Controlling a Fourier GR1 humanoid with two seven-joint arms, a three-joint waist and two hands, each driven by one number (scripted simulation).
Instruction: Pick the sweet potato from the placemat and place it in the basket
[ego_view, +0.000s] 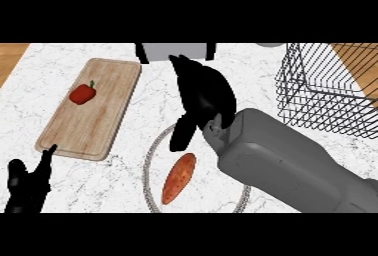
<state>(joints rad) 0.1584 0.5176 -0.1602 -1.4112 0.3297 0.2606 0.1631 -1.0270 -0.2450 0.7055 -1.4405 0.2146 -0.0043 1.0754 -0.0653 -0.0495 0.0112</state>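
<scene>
An orange sweet potato (179, 177) lies slanted on a round pale placemat with a grey rim (150, 165) near the counter's front. My right hand (203, 97) hovers above and behind it, fingers straight and relaxed, the thumb pointing down toward the potato's upper end without holding it. The black wire basket (325, 90) stands at the right, behind the right forearm. My left hand (29, 180) rests open at the lower left edge, fingers up.
A wooden cutting board (92, 107) lies on the left with a red bell pepper (83, 93) on it. A grey and black appliance (177, 51) stands at the counter's back edge. The marble counter ends in wood at the far left.
</scene>
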